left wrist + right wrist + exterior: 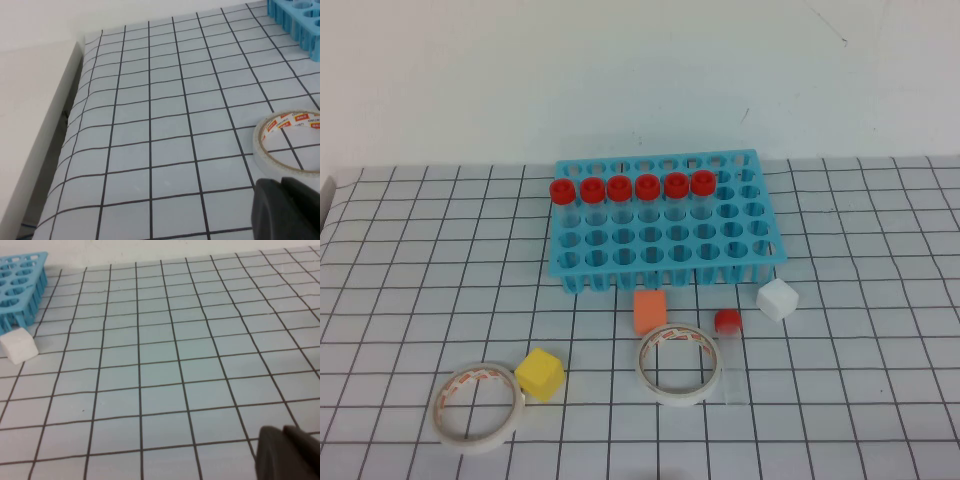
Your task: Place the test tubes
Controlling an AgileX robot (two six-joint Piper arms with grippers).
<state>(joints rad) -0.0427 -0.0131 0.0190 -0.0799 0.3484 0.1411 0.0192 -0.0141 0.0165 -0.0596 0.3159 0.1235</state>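
Blue rack at 12 o'clock on a gridded mat, with six red-capped tubes upright in one row. A loose tube lies on the mat at 5 o'clock from the rack, just beside a tape roll. Left gripper, fingers together and empty, sits low near a second roll. Right gripper, likewise closed and empty, hangs over bare mat, well apart from a white cube

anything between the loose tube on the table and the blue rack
Nothing directly between the clear red-capped test tube and the blue plastic rack; orange cube and white cube flank the gap. Left gripper and right gripper, both shut, sit at the table near side.
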